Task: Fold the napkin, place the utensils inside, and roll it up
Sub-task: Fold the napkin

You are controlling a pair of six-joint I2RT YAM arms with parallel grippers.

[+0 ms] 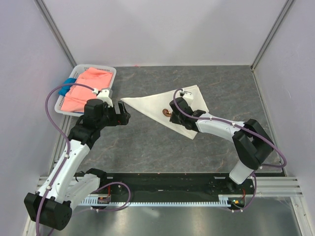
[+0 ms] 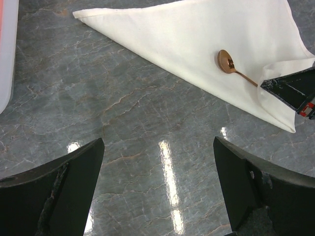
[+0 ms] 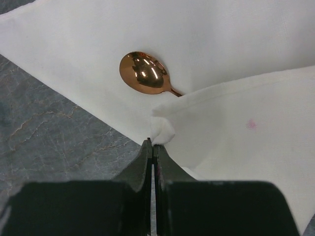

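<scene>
Grey marbled counter (image 1: 147, 147), walled on three sides. Across it the right hand (image 3: 153, 147) reaches, jaws pressed together, pinching a raised fold of the napkin (image 3: 221, 39) over the spoon (image 3: 145, 73) handle. The napkin lies mid-counter as a triangle, spoon bowl exposed. Near its left tip the left hand (image 2: 157, 147) hovers over bare counter, fully spread, holding nothing.

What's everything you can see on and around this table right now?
napkin: one, off-white, folded to a triangle, centre-right
spoon: one, copper, on the napkin, handle end under a lifted corner
basket: one, white, far left corner
pink cloth: one, salmon, in the basket
blue cloth: one, blue, basket's left side
table: one, grey marble
left fingers: two, black, open above bare table
right fingers: two, black, shut on a napkin corner
</scene>
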